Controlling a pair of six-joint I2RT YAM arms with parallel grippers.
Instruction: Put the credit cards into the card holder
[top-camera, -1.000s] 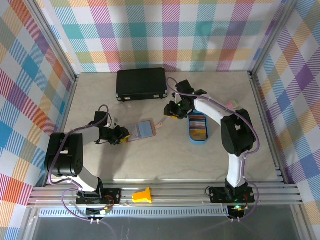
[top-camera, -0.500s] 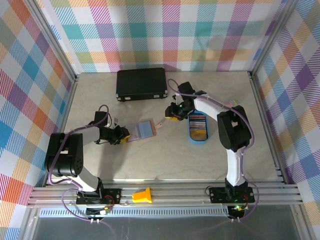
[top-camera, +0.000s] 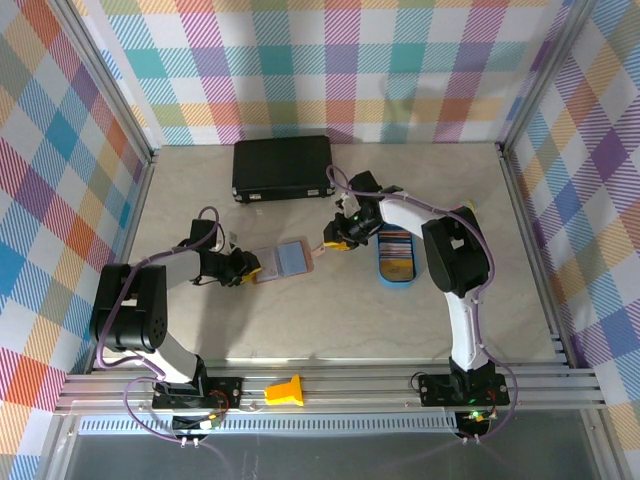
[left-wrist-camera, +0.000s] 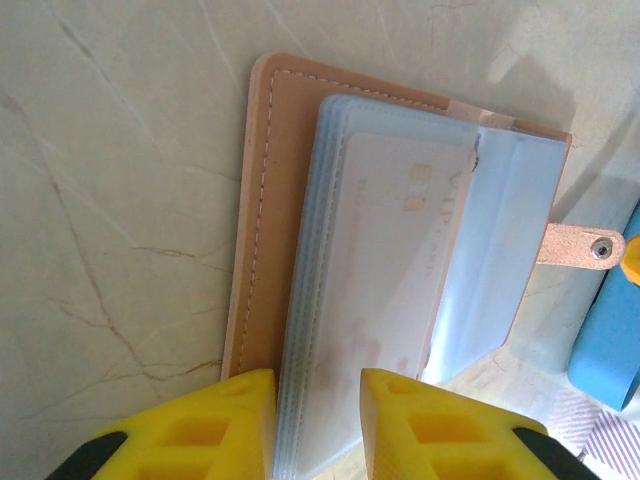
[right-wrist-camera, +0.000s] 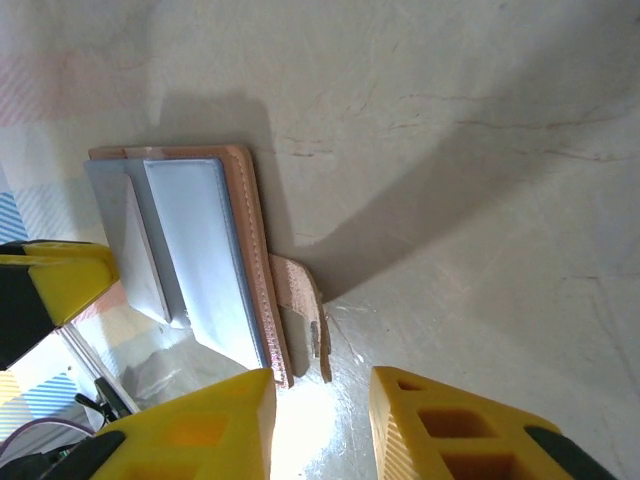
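The near half of the bench (top-camera: 340, 320) lies free between the two arms. The wallet (top-camera: 285, 260) is hemmed in: left gripper (top-camera: 251, 268), jaws apart, over its left edge, right gripper (top-camera: 333, 244), jaws apart, just beside its right edge, blue tray (top-camera: 396, 268) just beyond. A black case (top-camera: 283, 167) blocks the far side.

Stitched matt leather card holder (left-wrist-camera: 262, 200), glossy plastic sleeves (left-wrist-camera: 515, 230), smooth marbled table (left-wrist-camera: 120, 200)

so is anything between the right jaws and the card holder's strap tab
Nothing visible. In the right wrist view the small leather strap tab of the salmon-brown leather card holder lies just ahead of the open right jaws, with bare pale marbled table around it. The left jaws stand apart over the holder's opposite edge, out of the path.
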